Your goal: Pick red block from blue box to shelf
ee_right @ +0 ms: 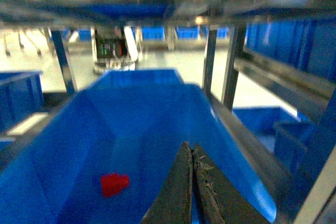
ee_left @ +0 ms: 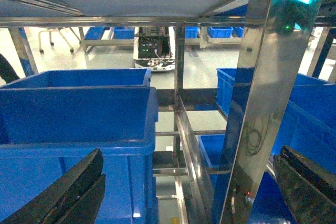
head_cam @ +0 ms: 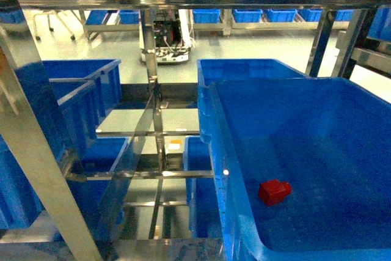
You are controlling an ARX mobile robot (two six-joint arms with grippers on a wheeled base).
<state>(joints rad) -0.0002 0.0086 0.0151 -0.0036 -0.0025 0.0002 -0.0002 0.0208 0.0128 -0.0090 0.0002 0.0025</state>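
**Red block on the floor of the blue box, both arms held back**

Grey warehouse floor stretches behind the shelf [head_cam: 160, 120], with rows of blue crates [head_cam: 247, 15] along the far wall and a wheeled robot base [head_cam: 166, 41] parked at 12 o'clock in the head view. At 9 o'clock a dark blue crate [head_cam: 79, 84] sits on the steel rack, and a slanted shiny upright crosses the left foreground.

Left wrist view: the left gripper [ee_left: 184, 192] has its fingers [ee_left: 68, 192] spread wide, one at the lower-left edge and the other at the lower-right edge, with nothing between them. A blue crate fills the left half of that view.

Toward 3 o'clock in the head view lies the blue box [head_cam: 214, 126], smooth-walled. The red block [head_cam: 274, 191] rests on its floor, at about 5 o'clock of the frame, apart from the walls.

Right wrist view: the right gripper [ee_right: 191, 182] fingers are pressed together, empty, above the box interior, with the block at their 9 o'clock.
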